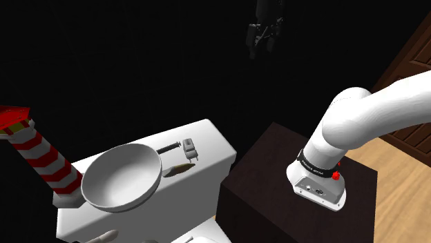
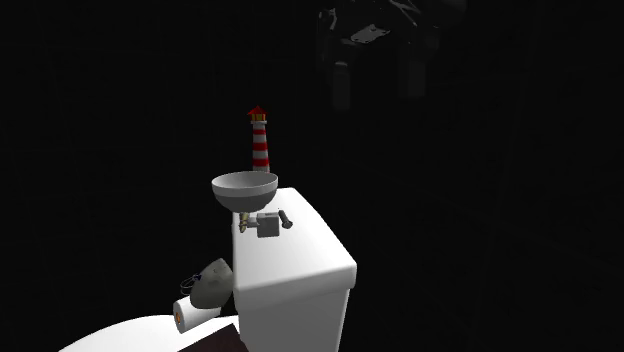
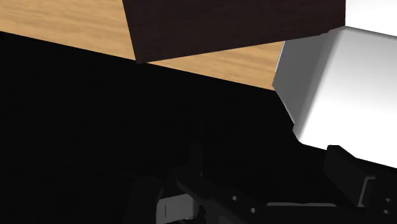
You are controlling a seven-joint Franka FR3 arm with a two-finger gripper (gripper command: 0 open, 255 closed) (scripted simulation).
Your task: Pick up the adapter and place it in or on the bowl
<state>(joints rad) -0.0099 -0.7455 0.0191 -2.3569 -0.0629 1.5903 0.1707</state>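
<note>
The adapter [image 1: 189, 150] is a small grey block with prongs, lying on the white toilet tank lid [image 1: 215, 153] just beside the bowl [image 1: 124, 177]. The bowl is wide, shallow and white-grey, and it holds nothing. In the second exterior view the adapter [image 2: 266, 225] sits in front of the bowl [image 2: 244, 186]. My black gripper [image 1: 263, 50] hangs high above the tank against the black area, far from the adapter. Seen in the second exterior view, the gripper [image 2: 377, 88] has its fingers apart and nothing between them.
A red-and-white lighthouse [image 1: 38, 155] stands beside the bowl. A thin black part [image 1: 169, 148] and a brownish piece [image 1: 179, 168] lie near the adapter. My dark stand [image 1: 276, 179] adjoins the tank, with wooden floor [image 1: 397, 166] beyond. A paper roll [image 2: 185, 315] lies below.
</note>
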